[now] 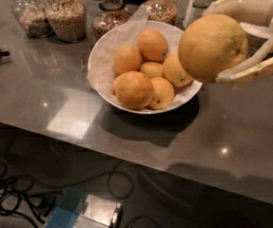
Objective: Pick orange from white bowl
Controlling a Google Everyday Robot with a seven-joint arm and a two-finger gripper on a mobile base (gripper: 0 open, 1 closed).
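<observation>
holding the orange [211, 47], the pincer [218, 42] hangs over a glossy counter [55, 103].

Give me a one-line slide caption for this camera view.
The gripper, at right above the grey counter, holds the orange beside the white bowl of deeper-orange oranges.

The gripper [217, 42] (by the counter's [231, 141] right edge) is cut off; the orange [209, 49] it clasps hides part of the white bowl's [105, 51] rim.
</observation>
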